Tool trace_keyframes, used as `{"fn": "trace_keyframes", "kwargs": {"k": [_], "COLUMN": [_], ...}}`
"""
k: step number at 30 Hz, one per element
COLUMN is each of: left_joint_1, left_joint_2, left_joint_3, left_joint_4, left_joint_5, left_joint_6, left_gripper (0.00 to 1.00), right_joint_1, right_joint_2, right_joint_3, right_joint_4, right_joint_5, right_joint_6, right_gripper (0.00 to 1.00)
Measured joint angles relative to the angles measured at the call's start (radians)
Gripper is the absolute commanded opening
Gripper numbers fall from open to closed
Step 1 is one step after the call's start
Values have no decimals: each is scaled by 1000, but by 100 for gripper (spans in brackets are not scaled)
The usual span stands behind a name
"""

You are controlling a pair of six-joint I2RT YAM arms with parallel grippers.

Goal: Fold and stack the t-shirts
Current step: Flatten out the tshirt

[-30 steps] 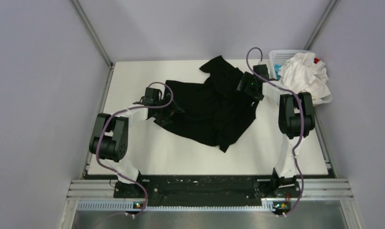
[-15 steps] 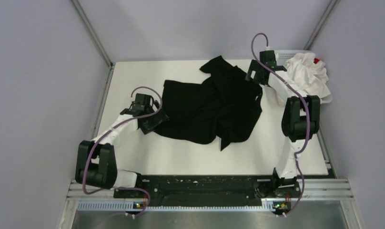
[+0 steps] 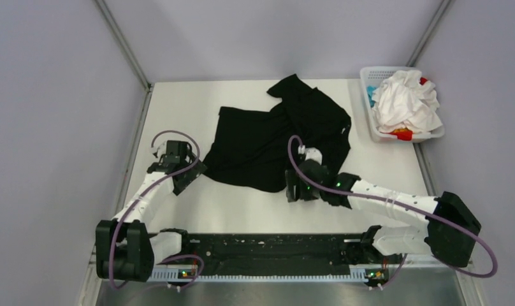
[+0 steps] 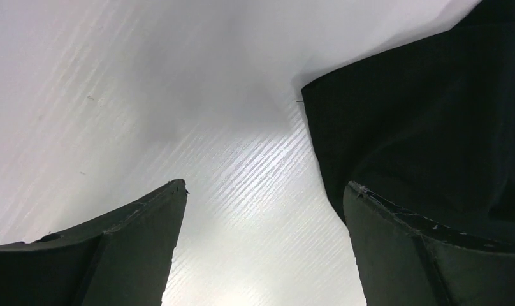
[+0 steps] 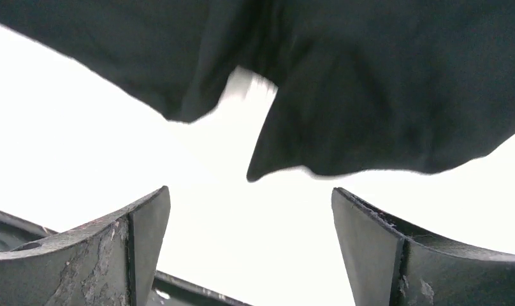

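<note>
- The large plain black cloth t-shirt (image 3: 268, 137) lies rumpled and unfolded on the white desk (image 3: 178, 108). It is to the left of the white plastic lattice basket (image 3: 367, 108) and apart from it.
- Over the last second, the shirt's near edge has stayed about where it was. The near hem is still uneven, and creases still run through the middle.
- The heap of white cloth t-shirts (image 3: 405, 102) fills the basket as before, with bits of red (image 3: 403, 134) and blue (image 3: 370, 91) cloth showing.
- My right tool (image 3: 295, 189) hung just beside the basket half a second ago. It has since swung down to the black shirt's near hem, well clear of the basket. Its jaws are spread wide with nothing between them, and its wrist view shows a pointed fold of the hem (image 5: 274, 159) straight ahead.
- My left tool (image 3: 183, 180) has backed off to the shirt corner farthest from the basket. It is also spread wide and empty. In its wrist view one finger (image 4: 420, 255) sits at the cloth's edge, but I cannot tell whether they touch.
- My read is that both tools have let go and moved for a fresh grip along the near edge. That means I am still flattening the shirt, with no fold made and nothing stacked.
- I can read no brand, label or writing on anything.
</note>
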Motion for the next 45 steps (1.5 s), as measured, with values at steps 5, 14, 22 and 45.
{"fn": "trace_keyframes", "kwargs": {"k": [5, 14, 22, 45], "left_joint_1": [14, 45, 53, 50], "left_joint_2": [67, 259, 342, 1], "left_joint_3": [-11, 27, 41, 116], "left_joint_4": [69, 210, 348, 229], "left_joint_5": [39, 138, 270, 132], "left_joint_6": [1, 15, 17, 39], "left_gripper": [85, 55, 5, 0], "right_joint_1": [174, 179, 179, -277], "right_joint_2": [36, 127, 167, -330], "right_joint_3": [-82, -100, -148, -133], "right_joint_4": [3, 90, 186, 43], "right_joint_5": [82, 250, 283, 298], "right_joint_6": [175, 299, 368, 91], "right_gripper": [93, 67, 36, 0]}}
